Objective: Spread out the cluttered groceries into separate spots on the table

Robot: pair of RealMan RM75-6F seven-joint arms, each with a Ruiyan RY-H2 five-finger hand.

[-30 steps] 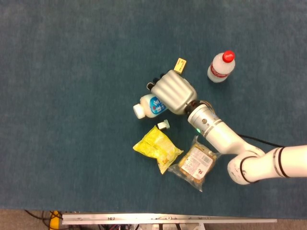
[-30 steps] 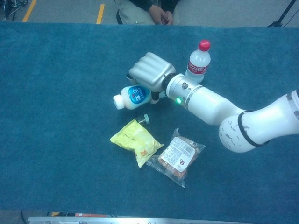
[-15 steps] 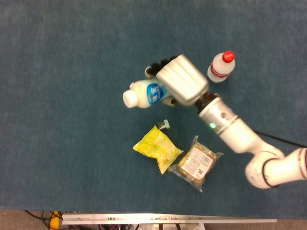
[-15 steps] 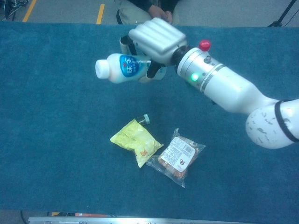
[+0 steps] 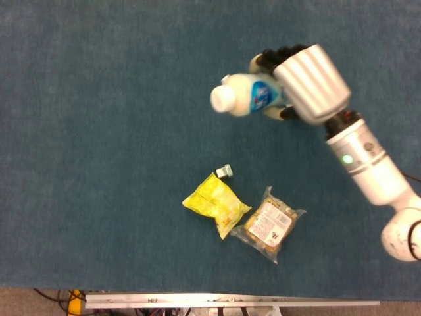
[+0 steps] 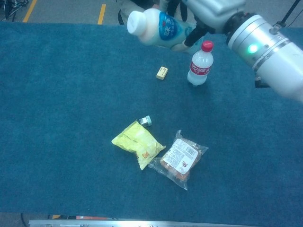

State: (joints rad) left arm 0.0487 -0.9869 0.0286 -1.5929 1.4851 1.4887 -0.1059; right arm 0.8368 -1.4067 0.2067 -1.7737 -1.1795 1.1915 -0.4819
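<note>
— Right hand (image 5: 309, 82)?
— Raised above the blue table (image 5: 99, 131), fingers wrapped around the white milk bottle (image 5: 247, 97) with the blue label. Bottle held sideways, cap end pointing away from the palm.
— Left hand?
— Not visible in either view.
— Rest of the groceries?
— Yellow snack bag (image 5: 216, 204) lying low on the table, with the clear packet of brown snacks (image 5: 268, 224) just beside it, edges touching or nearly so; cannot tell which. Small green-capped jar (image 6: 145, 121) at the yellow bag's upper corner, very close. Red-capped water bottle (image 6: 200, 64) standing upright further back, well apart from the bags. Small yellow block (image 6: 162, 73) lying near that bottle, not touching it.
— In the head view?
— Water bottle and yellow block hidden behind the raised hand there. Only 2 bags and the jar showing on the cloth.
</note>
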